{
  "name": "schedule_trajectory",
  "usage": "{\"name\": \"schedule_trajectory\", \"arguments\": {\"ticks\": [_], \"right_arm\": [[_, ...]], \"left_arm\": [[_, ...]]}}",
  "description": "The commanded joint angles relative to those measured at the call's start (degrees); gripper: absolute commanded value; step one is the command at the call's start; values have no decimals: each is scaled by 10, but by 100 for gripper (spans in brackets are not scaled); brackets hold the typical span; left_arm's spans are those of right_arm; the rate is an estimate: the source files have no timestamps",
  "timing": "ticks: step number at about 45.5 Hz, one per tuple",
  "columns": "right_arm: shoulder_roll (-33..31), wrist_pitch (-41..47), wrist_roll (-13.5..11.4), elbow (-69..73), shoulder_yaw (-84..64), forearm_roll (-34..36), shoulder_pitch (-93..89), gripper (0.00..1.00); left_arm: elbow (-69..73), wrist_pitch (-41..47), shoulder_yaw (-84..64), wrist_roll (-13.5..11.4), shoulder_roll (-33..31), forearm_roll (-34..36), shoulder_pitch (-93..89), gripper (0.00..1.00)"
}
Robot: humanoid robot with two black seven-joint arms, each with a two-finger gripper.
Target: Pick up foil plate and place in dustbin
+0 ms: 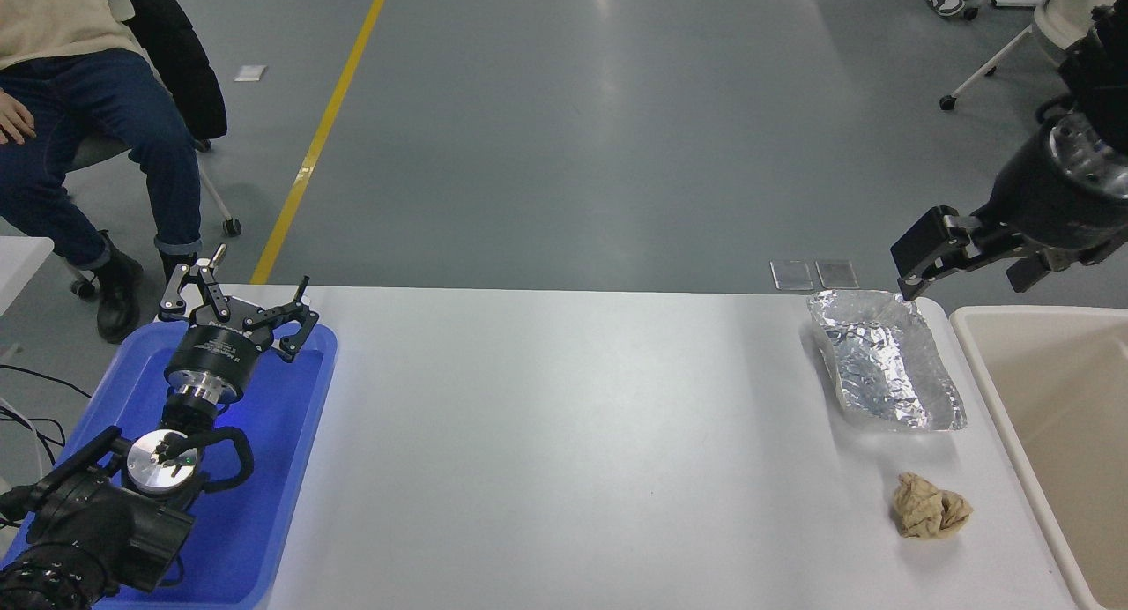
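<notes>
The foil plate (888, 372), a shiny crinkled silver tray, lies on the white table (564, 451) near its far right edge. The dustbin (1049, 416), a beige bin with a thick rim, stands just right of it at the picture's right edge. My right gripper (962, 282) hangs in the air above the plate's far end and the bin's far corner. It is open and empty, with one finger (916, 253) over the plate's far rim. My left gripper (236, 306) is open and parked over the blue tray at the lower left.
A crumpled tan paper ball (930, 506) lies on the table in front of the foil plate. A blue plastic tray (264, 504) sits at the table's left end. A seated person (79, 116) is at the far left, beyond the table.
</notes>
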Motion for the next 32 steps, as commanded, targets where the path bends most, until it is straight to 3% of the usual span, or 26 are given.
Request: {"name": "schedule_trajectory", "arguments": {"ticks": [1, 32], "right_arm": [[0, 0, 0, 0, 0, 0, 0, 100], [-1, 0, 0, 0, 1, 0, 2, 100]], "left_arm": [[0, 0, 1, 0, 0, 1, 0, 100], [0, 0, -1, 0, 0, 1, -1, 100]]}}
